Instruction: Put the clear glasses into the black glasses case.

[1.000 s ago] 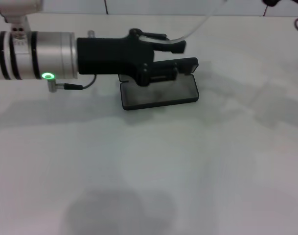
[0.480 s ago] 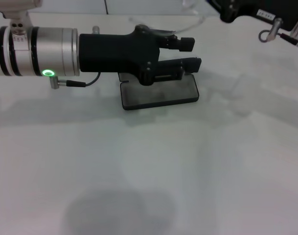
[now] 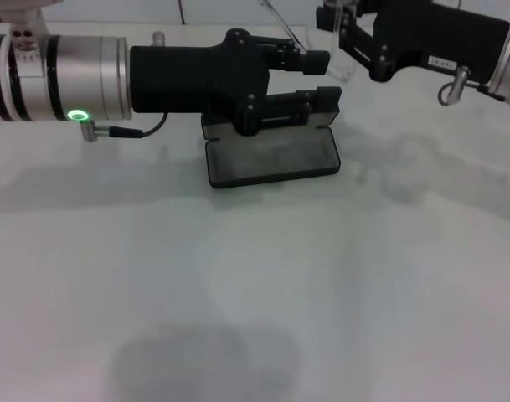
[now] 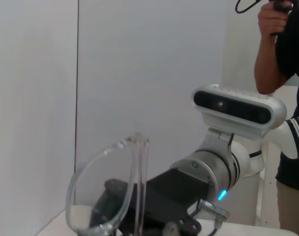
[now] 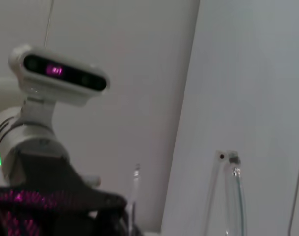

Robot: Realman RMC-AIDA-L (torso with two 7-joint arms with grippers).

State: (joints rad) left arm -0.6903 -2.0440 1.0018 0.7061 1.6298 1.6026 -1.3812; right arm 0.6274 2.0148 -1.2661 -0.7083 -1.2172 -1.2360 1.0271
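You've got the black oblong hard glasses case open on the white desk; left gripper fingers spread above it, right gripper fingers unclear, transparent plastic glasses raised between both

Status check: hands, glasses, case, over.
Left hand above the open black glasses case, its lid up behind. Right hand at the far right, by the clear glasses, held off the table. Left hand partly blocking the case.

Glasses behind open case

1 clear glasses, 1 black glasses case, 2 grippers.
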